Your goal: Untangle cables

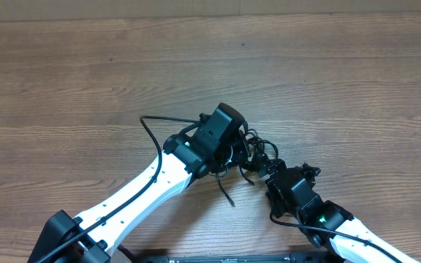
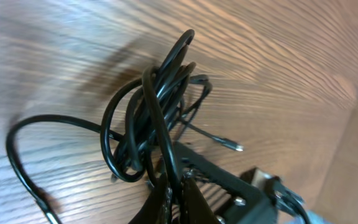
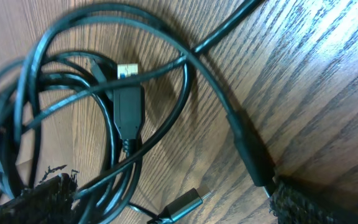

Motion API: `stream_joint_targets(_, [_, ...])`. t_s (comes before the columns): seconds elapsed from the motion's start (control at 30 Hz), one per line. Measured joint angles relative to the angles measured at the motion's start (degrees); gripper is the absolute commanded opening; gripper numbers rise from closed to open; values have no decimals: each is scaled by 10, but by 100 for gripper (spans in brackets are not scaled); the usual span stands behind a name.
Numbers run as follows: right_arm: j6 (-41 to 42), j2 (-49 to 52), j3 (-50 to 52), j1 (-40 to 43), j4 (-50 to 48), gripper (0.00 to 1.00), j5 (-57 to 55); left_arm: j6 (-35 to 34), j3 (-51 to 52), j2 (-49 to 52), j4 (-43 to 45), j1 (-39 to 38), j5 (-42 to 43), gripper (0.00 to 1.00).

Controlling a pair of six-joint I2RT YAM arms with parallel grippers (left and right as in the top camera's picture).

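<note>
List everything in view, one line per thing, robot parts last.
table: one, brown wood grain, under everything
cables: one tangle, strands too knotted to count, black, mid-table between the claws
plug ends: at least two, black with silvery tips, inside the tangle
left arm: one, white and black, from lower left
right arm: one, white and black, from lower right
left claw: one, black, shut on the cables
right claw: one, black, open, at the tangle's edge
</note>
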State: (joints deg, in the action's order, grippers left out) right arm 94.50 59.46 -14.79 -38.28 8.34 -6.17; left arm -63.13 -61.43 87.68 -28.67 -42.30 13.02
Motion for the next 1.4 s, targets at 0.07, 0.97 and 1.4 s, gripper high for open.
stream_joint_targets(0.07, [0, 0, 0, 0, 0, 100, 0, 12, 0, 0, 3, 0, 8, 4])
stream_joint_targets(0.97, [0, 3, 0, 0, 3, 100, 118, -149, 0, 0, -157, 0, -59, 88])
stream_joint_targets(1.4, [-125, 8, 3, 0, -9, 80, 147, -150, 0, 0, -237, 0, -170, 66])
